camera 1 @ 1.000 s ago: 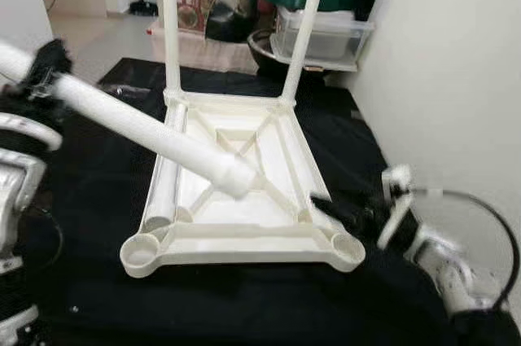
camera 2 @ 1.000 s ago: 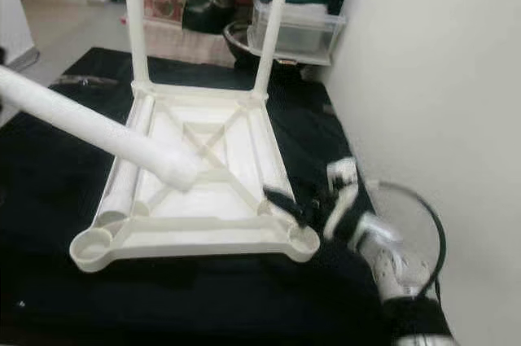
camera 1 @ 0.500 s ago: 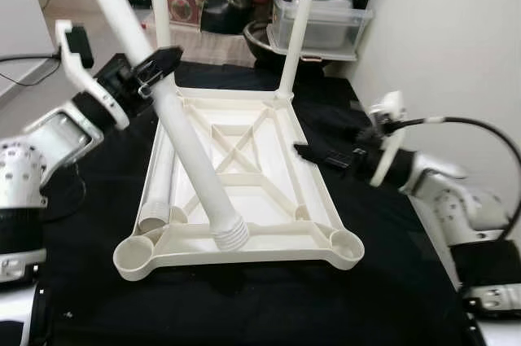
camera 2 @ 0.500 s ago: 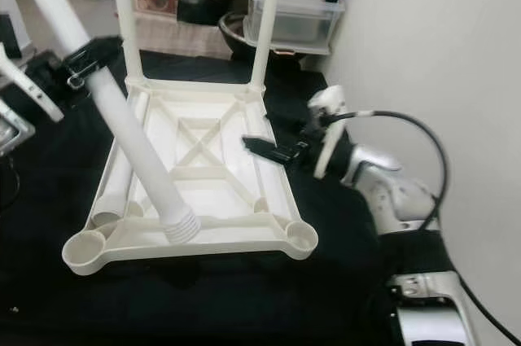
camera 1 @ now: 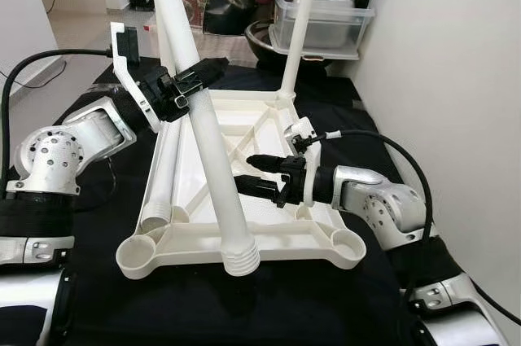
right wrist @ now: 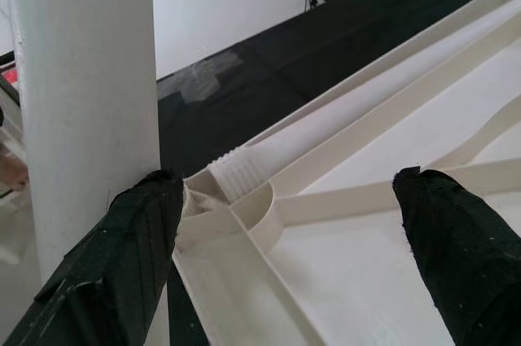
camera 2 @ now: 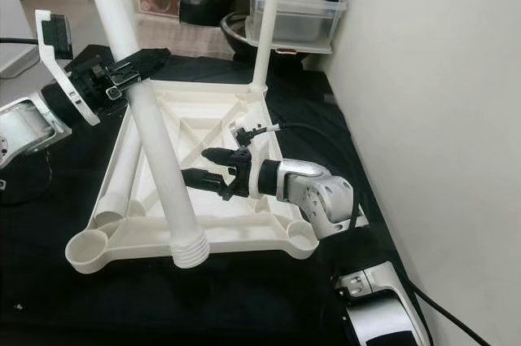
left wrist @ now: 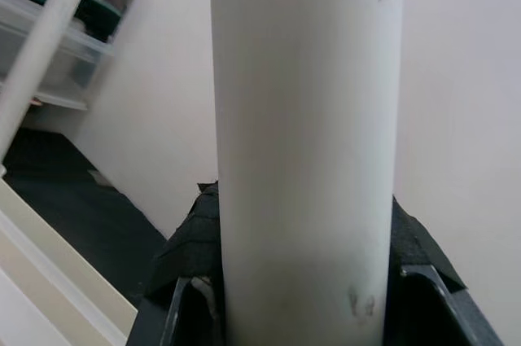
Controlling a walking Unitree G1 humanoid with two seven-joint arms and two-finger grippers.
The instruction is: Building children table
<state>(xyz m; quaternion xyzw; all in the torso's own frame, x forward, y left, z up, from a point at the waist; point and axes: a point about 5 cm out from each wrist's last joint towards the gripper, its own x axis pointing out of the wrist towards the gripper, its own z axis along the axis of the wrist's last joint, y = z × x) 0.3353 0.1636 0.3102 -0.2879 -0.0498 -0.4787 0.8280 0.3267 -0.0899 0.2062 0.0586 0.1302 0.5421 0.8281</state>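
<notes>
The left gripper (camera 1: 198,79) is clamped on a tilted white table leg (camera 1: 213,157), at 10 o'clock of the upturned white tabletop (camera 1: 269,236). The right gripper (camera 1: 248,173) is spread open beside that leg. No writing can be read.

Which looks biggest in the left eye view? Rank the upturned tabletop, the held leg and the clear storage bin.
1. Upturned tabletop, widest.
2. Held leg in the left gripper, nearly as long; it is nearer the camera, so unsure.
3. Clear storage bin, farthest.
</notes>
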